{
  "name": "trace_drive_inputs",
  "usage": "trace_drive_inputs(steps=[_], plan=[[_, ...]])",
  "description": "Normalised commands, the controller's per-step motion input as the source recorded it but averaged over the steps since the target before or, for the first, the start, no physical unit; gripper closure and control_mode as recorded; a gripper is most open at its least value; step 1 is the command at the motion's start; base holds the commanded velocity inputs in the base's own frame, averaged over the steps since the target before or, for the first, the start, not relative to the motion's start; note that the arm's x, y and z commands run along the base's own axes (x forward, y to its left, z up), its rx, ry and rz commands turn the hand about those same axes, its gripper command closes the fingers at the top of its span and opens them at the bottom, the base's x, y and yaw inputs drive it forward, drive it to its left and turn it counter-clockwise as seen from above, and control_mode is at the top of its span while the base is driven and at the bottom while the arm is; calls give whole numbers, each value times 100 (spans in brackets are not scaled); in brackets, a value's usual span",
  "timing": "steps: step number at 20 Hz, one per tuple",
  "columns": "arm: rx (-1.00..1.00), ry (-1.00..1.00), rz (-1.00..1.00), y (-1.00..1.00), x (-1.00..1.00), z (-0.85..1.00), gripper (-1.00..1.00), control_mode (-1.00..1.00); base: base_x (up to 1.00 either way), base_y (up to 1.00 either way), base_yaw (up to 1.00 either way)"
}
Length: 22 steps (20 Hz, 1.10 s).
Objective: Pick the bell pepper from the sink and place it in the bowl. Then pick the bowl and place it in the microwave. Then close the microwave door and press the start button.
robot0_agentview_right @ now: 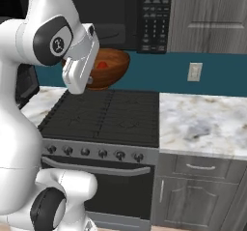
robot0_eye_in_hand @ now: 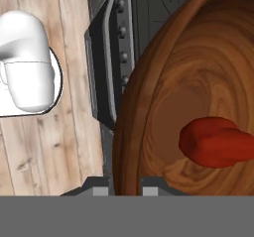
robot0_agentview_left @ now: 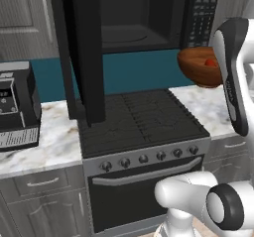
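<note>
Bowl (robot0_eye_in_hand: 198,82) rim pinched in my gripper (robot0_eye_in_hand: 125,184) (pepper (robot0_eye_in_hand: 218,142) inside), raised over stove; open microwave (robot0_agentview_left: 134,18) lies higher and leftward.

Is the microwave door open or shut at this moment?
Open: the microwave door is swung outward, edge-on, leaving the microwave cavity exposed.

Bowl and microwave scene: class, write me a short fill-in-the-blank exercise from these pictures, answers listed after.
1. The bell pepper lies inside the ____.
2. The gripper holds the bowl by its ____.
3. The microwave door stands ____.
4. The held bowl hangs above the ____, below the microwave.

Answers: bowl; rim; open; stove
</note>
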Motion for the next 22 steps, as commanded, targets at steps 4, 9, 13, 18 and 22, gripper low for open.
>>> trace_drive_inputs(steps=[4, 9, 13, 18, 22], plan=[[0, 0, 0, 0, 0, 0, 100, 100, 38, 0, 21], [0, 0, 0, 0, 0, 0, 100, 100, 37, 0, 17], [0, 0, 0, 0, 0, 0, 100, 100, 33, 0, 16], [0, 0, 0, 0, 0, 0, 100, 100, 47, 0, 14], [0, 0, 0, 0, 0, 0, 100, 100, 32, -1, 13]])
